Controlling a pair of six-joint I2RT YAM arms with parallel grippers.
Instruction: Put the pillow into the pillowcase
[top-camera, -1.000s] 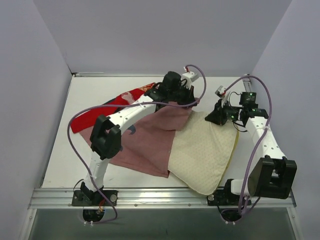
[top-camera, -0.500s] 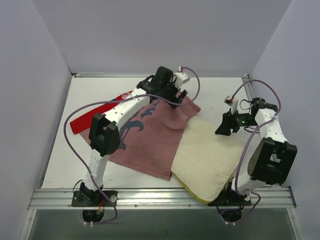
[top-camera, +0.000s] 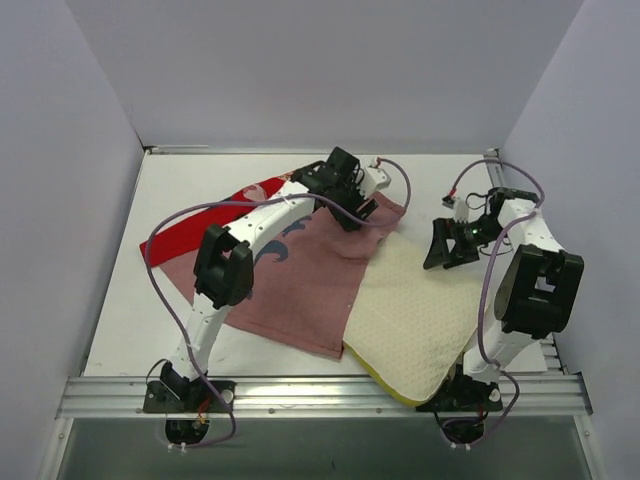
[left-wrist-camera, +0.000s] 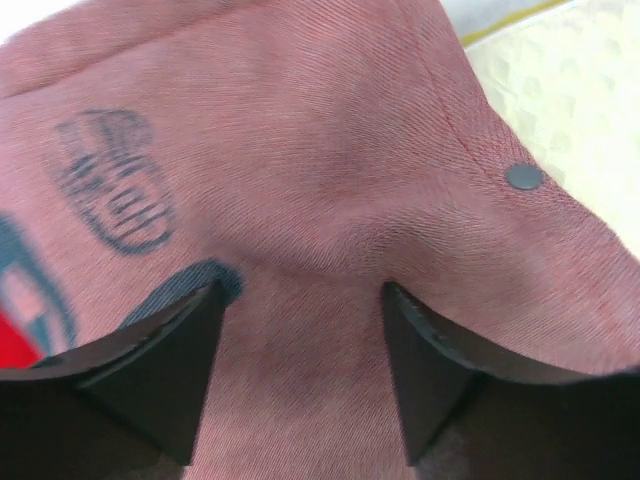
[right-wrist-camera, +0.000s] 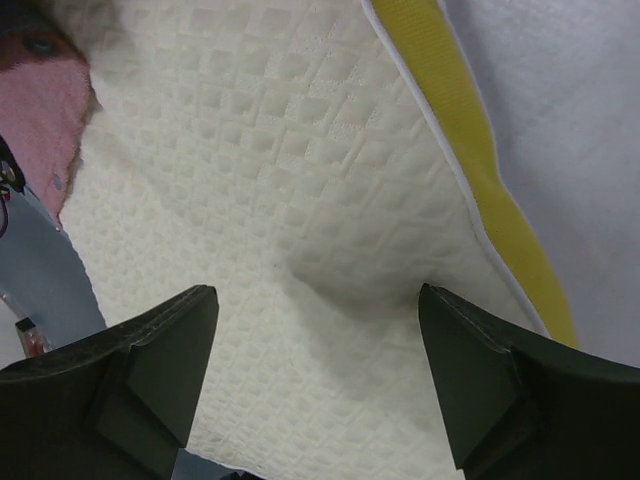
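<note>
the left end effector (left-wrist-camera: 300, 295) reaches forward, jaws apart over the pillowcase (left-wrist-camera: 300, 150); the right end effector (right-wrist-camera: 315, 300), arm folded back, is spread over the pillow (right-wrist-camera: 280, 150).

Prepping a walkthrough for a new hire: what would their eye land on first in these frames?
The big dull-pink fabric pillowcase with dark-blue marks, red at its far left end, sprawls across the middle. Beside it at the near right lies the cream quilted rectangular pillow with a yellow edge band. The left gripper hangs open over the pillowcase, the right gripper open over the pillow.
</note>
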